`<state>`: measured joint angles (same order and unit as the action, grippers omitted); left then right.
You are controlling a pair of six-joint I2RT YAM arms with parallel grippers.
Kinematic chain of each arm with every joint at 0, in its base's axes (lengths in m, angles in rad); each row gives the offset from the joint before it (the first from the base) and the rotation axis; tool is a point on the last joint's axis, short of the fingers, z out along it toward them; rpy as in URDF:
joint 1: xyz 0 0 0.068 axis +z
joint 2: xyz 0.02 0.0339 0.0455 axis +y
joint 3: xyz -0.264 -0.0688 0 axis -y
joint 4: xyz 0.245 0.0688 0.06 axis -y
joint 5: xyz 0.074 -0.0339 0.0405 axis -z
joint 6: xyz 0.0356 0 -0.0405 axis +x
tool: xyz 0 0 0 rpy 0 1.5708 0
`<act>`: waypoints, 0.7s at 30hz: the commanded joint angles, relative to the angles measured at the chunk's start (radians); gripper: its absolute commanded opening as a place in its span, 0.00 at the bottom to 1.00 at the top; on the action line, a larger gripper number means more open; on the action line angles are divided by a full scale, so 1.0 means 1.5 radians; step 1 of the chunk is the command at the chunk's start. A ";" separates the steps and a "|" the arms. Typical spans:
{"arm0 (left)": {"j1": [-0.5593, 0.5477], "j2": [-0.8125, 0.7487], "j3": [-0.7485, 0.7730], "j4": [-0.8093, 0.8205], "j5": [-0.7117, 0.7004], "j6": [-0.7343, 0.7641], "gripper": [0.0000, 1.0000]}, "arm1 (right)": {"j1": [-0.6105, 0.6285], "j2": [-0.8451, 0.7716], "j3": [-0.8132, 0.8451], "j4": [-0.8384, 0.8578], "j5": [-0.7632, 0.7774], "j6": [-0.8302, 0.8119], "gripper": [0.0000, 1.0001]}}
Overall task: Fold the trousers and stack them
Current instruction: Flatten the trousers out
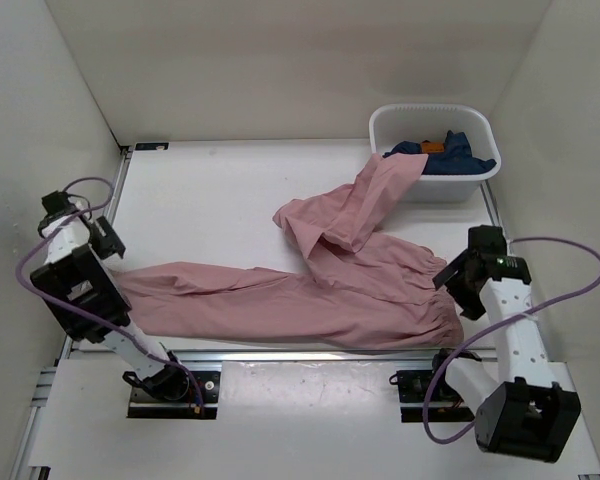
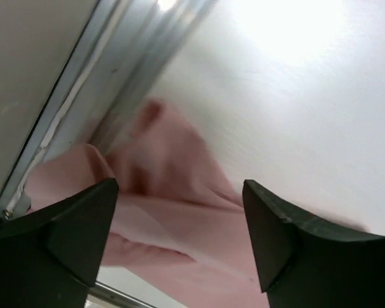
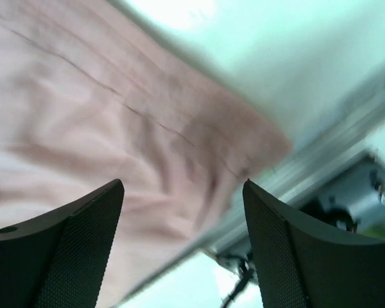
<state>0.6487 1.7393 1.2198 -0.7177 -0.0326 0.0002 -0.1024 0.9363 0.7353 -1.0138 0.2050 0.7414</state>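
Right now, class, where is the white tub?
Top view: the white tub sits at the far right corner of the table, with a leg of the pink trousers reaching its near left edge.

No writing, label, brand or number can be read in any view; the trousers [image 1: 310, 300] and the tub [image 1: 450, 186] show no legible marks. The orange patch [image 1: 433, 148] in the tub is too small to tell whether it bears print; both wrist views are blurred.
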 commanded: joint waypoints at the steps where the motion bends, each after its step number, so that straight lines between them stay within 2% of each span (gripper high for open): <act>1: -0.076 -0.114 0.013 0.002 0.061 0.000 0.92 | 0.004 0.049 0.070 0.055 0.040 -0.054 0.80; 2: -0.128 -0.140 0.013 0.002 0.068 0.000 1.00 | 0.004 0.066 0.078 0.065 0.040 -0.061 0.81; 5: -0.233 -0.180 0.021 0.002 0.080 0.000 1.00 | 0.004 0.133 0.091 0.106 0.010 -0.067 0.81; 6: -0.315 -0.187 0.030 0.010 0.071 0.000 1.00 | 0.004 0.159 0.091 0.116 -0.006 -0.067 0.81; 8: -0.405 -0.195 0.045 0.018 0.053 0.000 1.00 | 0.004 0.176 0.082 0.151 -0.019 -0.067 0.82; 9: -0.495 -0.195 0.057 0.018 0.044 0.000 1.00 | 0.004 0.183 0.074 0.164 -0.019 -0.067 0.82; 10: -0.538 -0.188 0.096 0.027 0.037 0.000 1.00 | 0.004 0.193 0.057 0.177 -0.030 -0.067 0.82; 12: -0.643 -0.137 0.154 0.028 0.037 0.000 1.00 | 0.004 0.211 0.043 0.210 -0.039 -0.067 0.82; 13: -0.672 -0.112 0.219 0.016 0.037 0.000 1.00 | 0.004 0.217 0.036 0.226 -0.039 -0.067 0.82; 15: -0.748 -0.031 0.280 0.003 0.046 0.000 1.00 | 0.004 0.238 0.024 0.239 -0.047 -0.067 0.82; 16: -0.773 -0.006 0.330 0.003 0.035 0.000 1.00 | 0.004 0.244 0.015 0.239 -0.047 -0.067 0.82; 19: -0.867 0.067 0.385 -0.004 0.020 0.000 1.00 | 0.004 0.254 0.000 0.239 -0.037 -0.060 0.82; 21: -0.902 0.108 0.420 -0.011 0.020 0.000 1.00 | -0.002 0.254 -0.016 0.252 -0.030 -0.046 0.82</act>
<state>-0.6342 1.8530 1.7996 -0.6804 0.0147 -0.0002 -0.1020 1.3178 0.7334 -0.6746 0.1535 0.6529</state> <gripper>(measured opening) 0.997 0.824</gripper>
